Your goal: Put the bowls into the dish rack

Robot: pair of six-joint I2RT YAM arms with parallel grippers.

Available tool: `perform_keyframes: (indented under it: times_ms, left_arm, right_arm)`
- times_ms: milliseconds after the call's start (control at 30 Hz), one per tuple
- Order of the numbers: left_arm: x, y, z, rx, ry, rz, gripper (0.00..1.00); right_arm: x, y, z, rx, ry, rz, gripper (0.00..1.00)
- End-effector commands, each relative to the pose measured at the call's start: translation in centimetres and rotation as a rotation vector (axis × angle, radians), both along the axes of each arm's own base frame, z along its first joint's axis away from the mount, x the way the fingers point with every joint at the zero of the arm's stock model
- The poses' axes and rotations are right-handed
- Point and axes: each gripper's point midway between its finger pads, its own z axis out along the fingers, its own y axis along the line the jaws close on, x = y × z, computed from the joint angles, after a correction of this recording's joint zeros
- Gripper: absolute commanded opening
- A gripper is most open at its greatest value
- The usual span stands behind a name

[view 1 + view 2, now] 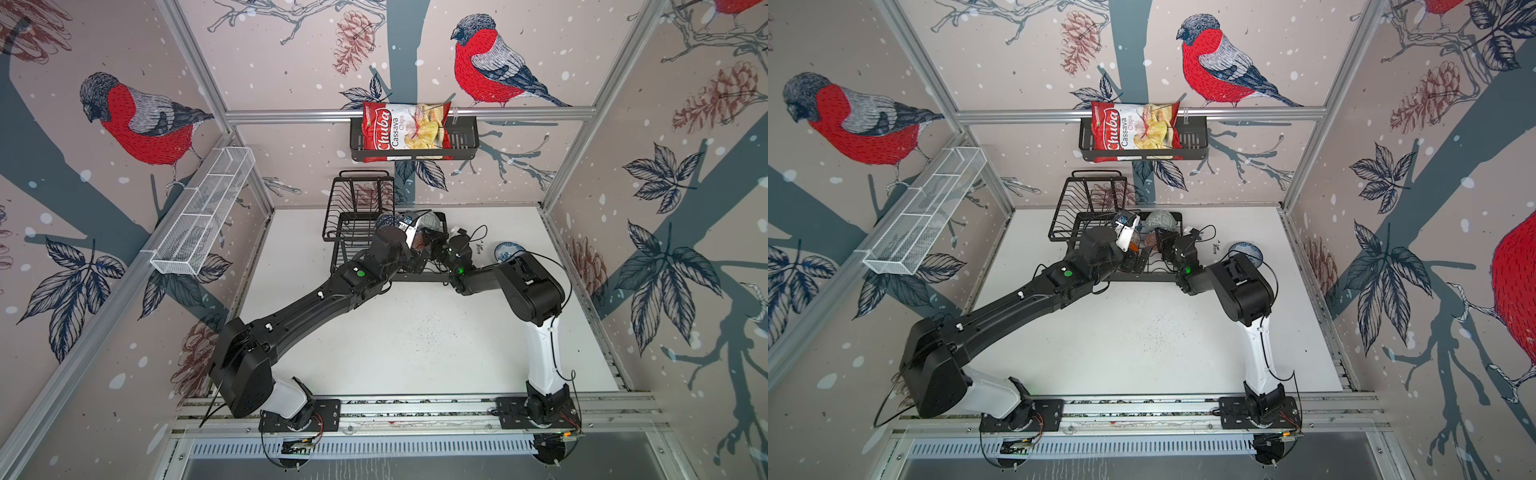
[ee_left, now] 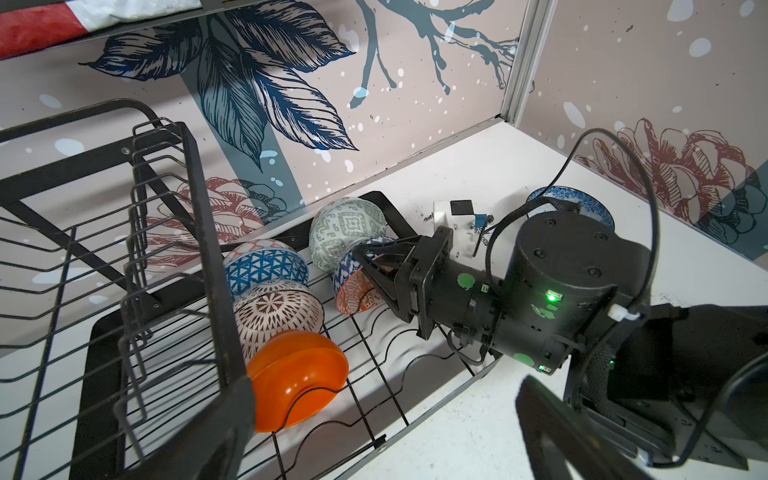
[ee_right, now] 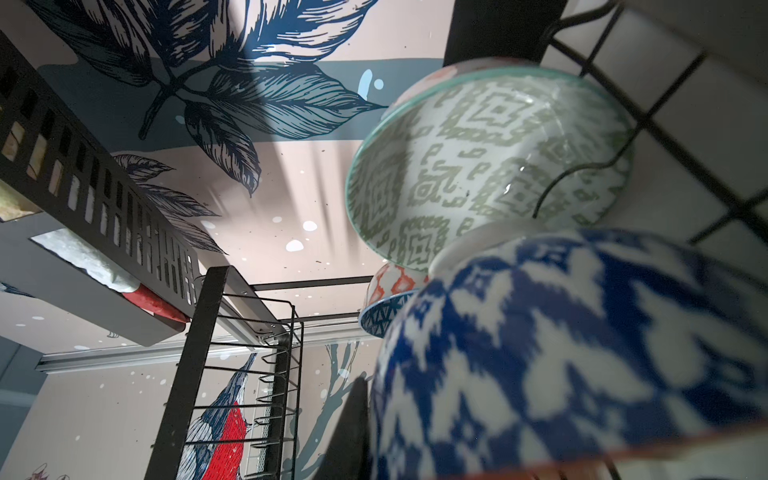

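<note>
Light: bright and even, with soft shadows in your top views.
Blur: blue-white bowl (image 3: 582, 353) looks soft in your right wrist view.
Edges: wrist views bend.

Only readable thing here is the chips bag (image 1: 405, 131) (image 1: 1136, 132) in the black basket (image 1: 465, 143), upper middle of both top views. It says "Chuba" in big white script on red, then "Cassava Chips" in dark letters, printed sideways.

Chips bag (image 1: 405, 131) in black wall basket (image 1: 464, 140), white mesh basket (image 1: 203, 214)
</note>
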Motion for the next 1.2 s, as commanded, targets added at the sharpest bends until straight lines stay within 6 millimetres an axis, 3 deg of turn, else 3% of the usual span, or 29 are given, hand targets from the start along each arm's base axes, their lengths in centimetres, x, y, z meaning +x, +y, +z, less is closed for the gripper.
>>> perform_keyframes:
  times_ms: [0, 1167]
  left_arm:
    - [0.2, 0.1, 0.5, -0.019, -0.007, 0.015, 0.98]
    - [0.1, 0.1, 0.7, -0.026, -0.007, 0.015, 0.98]
  right_arm:
    - [-0.1, 0.2, 0.8, 0.021, -0.009, 0.013, 0.15]
    - [-0.6, -0.7, 3.2, 0.003, -0.034, 0.012, 0.24]
